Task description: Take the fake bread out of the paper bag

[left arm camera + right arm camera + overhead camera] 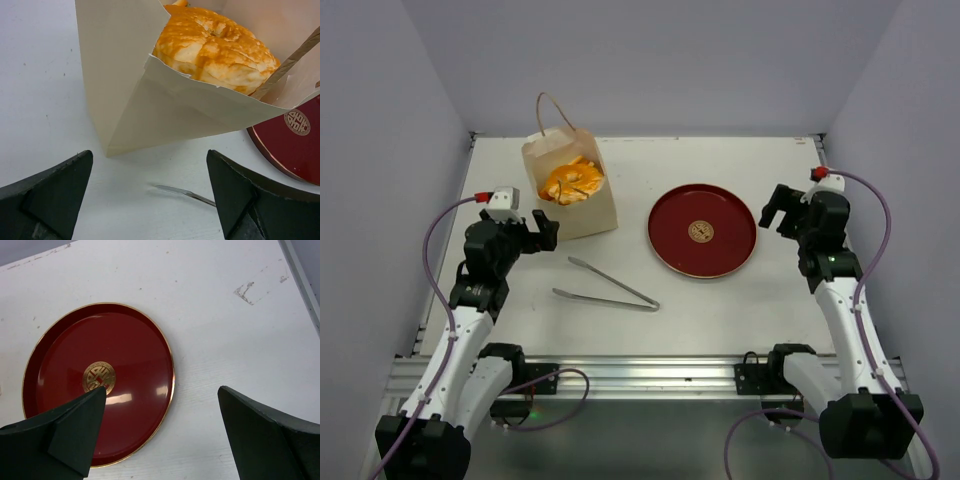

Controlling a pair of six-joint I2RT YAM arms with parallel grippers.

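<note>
Overhead, the paper bag (588, 215) stands open at the back left of the bench (720, 160) with the bread (570, 183) piled inside, just ahead of my left claw (542, 232); the right claw (775, 210) sits well apart, by the red plate (720, 255). Left wrist: jaws apart, bread (215, 45) up and slightly right of the gap, so I judge the left arm nearer. Right wrist: jaws spread, empty, over the plate.

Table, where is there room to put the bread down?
The plate is bare. Bare table lies behind the plate and in front of the tongs. It is crowded by the bag, between the left gripper and tongs.
</note>
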